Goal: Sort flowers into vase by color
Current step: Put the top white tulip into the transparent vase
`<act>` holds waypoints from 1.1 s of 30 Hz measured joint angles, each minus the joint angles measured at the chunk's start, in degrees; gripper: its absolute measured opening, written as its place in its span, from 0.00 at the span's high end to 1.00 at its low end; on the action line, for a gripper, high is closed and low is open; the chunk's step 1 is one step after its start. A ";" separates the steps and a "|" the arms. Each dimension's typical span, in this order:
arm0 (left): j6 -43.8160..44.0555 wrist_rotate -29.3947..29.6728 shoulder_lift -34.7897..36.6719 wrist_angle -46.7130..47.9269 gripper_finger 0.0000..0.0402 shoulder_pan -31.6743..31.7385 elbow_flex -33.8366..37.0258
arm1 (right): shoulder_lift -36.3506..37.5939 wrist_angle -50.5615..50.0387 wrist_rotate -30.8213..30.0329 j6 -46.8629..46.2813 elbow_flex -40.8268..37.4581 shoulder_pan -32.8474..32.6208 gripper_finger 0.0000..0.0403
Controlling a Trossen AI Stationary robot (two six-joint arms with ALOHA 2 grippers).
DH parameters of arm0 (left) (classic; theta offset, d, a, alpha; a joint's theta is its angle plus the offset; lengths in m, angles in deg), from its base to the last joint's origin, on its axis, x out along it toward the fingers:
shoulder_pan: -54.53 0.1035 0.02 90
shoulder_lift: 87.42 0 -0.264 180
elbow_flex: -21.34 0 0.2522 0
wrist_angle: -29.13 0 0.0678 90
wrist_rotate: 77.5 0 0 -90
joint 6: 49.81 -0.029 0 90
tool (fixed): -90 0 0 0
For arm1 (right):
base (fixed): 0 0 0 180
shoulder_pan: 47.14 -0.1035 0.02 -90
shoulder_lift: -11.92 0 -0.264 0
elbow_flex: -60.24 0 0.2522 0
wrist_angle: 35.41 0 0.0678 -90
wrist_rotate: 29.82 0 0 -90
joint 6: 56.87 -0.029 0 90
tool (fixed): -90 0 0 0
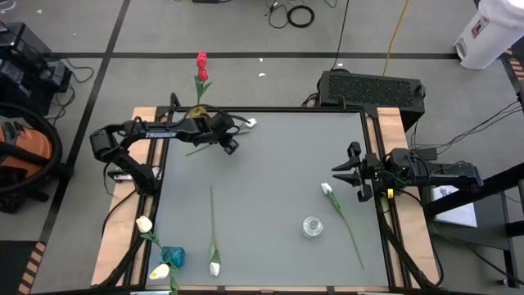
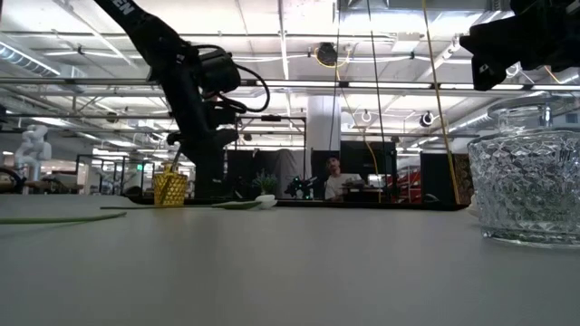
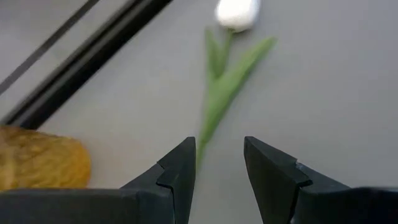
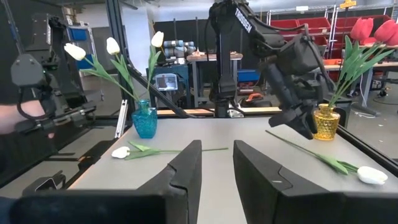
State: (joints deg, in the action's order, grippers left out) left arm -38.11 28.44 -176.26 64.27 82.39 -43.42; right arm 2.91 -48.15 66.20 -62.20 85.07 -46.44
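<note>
A white tulip (image 1: 250, 123) lies flat near the table's far edge, its stem (image 3: 214, 106) running toward the left. My left gripper (image 3: 219, 149) hovers open just over that stem's lower part, slanting down, beside the yellow vase (image 1: 196, 111) that holds red tulips (image 1: 201, 64). My right gripper (image 4: 217, 152) waits open and level at the right edge (image 1: 354, 172). Another white tulip (image 1: 327, 189) lies near it. A third white one (image 1: 214, 268) lies at the near edge. The blue vase (image 1: 172, 256) holds pale tulips.
A clear glass vase (image 1: 312, 225) stands empty right of centre toward the near edge. The table's black rim (image 3: 93, 53) runs close behind the yellow vase (image 3: 37, 165). Open grey tabletop (image 1: 270, 172) lies in the middle.
</note>
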 joint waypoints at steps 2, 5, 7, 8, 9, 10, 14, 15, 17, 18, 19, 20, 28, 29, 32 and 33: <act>0.01 -1.71 0.00 -0.40 0.64 -0.39 -0.11 | 0.00 0.00 0.00 0.00 0.00 0.00 0.79; 0.04 -2.83 0.00 -2.05 0.64 -1.07 -0.11 | 0.00 0.00 0.02 0.00 0.00 0.01 0.79; 0.07 -2.65 0.00 -3.28 0.64 -1.23 -0.11 | 0.00 0.00 0.02 0.00 0.00 0.00 0.79; 0.51 -2.50 0.00 -4.11 0.64 -1.30 -0.11 | 0.00 0.00 0.02 0.00 0.00 -0.02 0.79; 1.30 -2.38 0.00 -5.01 0.64 -1.25 -0.11 | -0.01 0.00 0.02 0.00 0.00 0.00 0.79; 1.61 -2.32 0.00 -6.08 0.64 -1.25 -0.11 | 0.00 0.00 0.01 0.00 0.00 -0.01 0.79; 3.48 -0.99 0.00 -7.87 0.64 -1.27 -0.11 | -0.01 0.00 0.02 0.00 0.00 0.01 0.79; 4.63 -0.70 0.00 -7.74 0.64 -1.25 -0.11 | 0.00 0.00 0.00 0.00 0.00 -0.01 0.79; 7.00 -0.41 -0.02 -7.41 0.64 -1.26 -0.11 | 0.00 0.00 0.00 0.00 0.00 -0.01 0.79; 7.43 -0.40 -0.03 -7.23 0.64 -1.25 -0.11 | 0.00 0.00 0.00 0.00 0.00 -0.01 0.79; 7.52 -0.38 -0.04 -7.06 0.64 -1.25 -0.11 | 0.00 0.00 0.01 0.00 0.00 -0.01 0.79; 7.50 -0.34 -0.03 -6.88 0.64 -1.25 -0.11 | 0.00 0.00 0.02 0.00 0.00 0.01 0.79; 12.00 0.81 -0.04 -0.24 0.64 -1.28 -0.09 | 0.00 0.00 0.01 0.00 0.00 -0.01 0.79; 12.04 0.73 -0.04 0.22 0.64 -1.45 -0.09 | 0.00 0.00 0.01 0.00 0.00 0.00 0.79; 12.02 0.64 -0.04 0.18 0.64 -2.13 -0.09 | -0.01 0.00 0.01 0.00 0.00 0.00 0.79; 11.98 0.67 -0.04 -0.22 0.64 -2.22 -0.09 | 0.00 0.00 0.00 0.00 0.00 -0.01 0.79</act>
State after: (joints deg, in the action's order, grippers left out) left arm -26.12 29.11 -176.30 64.05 80.17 -43.51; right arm 2.91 -48.15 66.21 -62.20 85.07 -46.44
